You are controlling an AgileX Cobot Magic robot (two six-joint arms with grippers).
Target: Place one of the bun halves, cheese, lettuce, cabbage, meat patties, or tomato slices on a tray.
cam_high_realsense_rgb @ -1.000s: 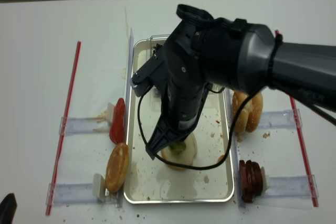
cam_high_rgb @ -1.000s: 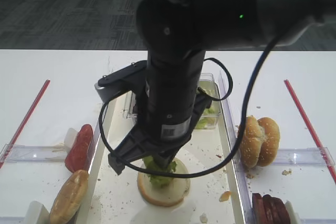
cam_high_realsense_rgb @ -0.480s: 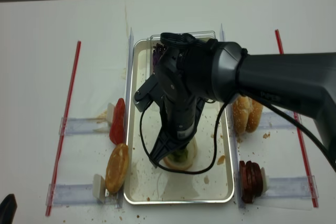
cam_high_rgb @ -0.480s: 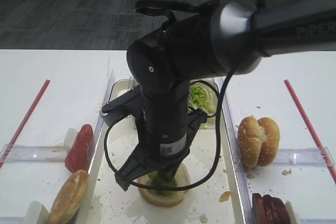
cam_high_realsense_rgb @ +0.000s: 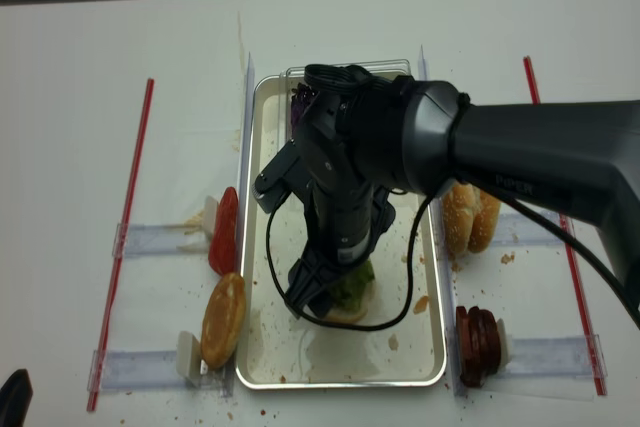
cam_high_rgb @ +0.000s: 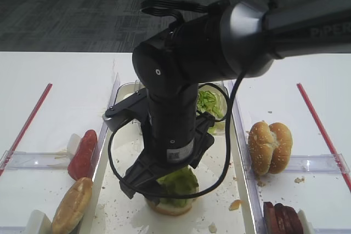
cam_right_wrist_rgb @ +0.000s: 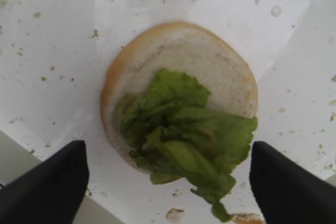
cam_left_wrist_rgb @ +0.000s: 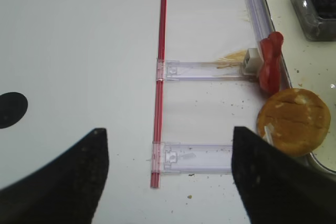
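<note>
The right gripper (cam_right_wrist_rgb: 168, 174) hangs over the middle of the tray (cam_high_realsense_rgb: 262, 247) with its fingers (cam_right_wrist_rgb: 50, 184) spread wide, holding nothing. Directly below, lettuce (cam_right_wrist_rgb: 181, 142) lies loose on the cut face of a bun half (cam_right_wrist_rgb: 210, 64) that sits flat on the tray's near half, one leaf hanging past the bun's edge. The left gripper (cam_left_wrist_rgb: 165, 179) is open too, over bare table (cam_left_wrist_rgb: 79, 51) on the left.
</note>
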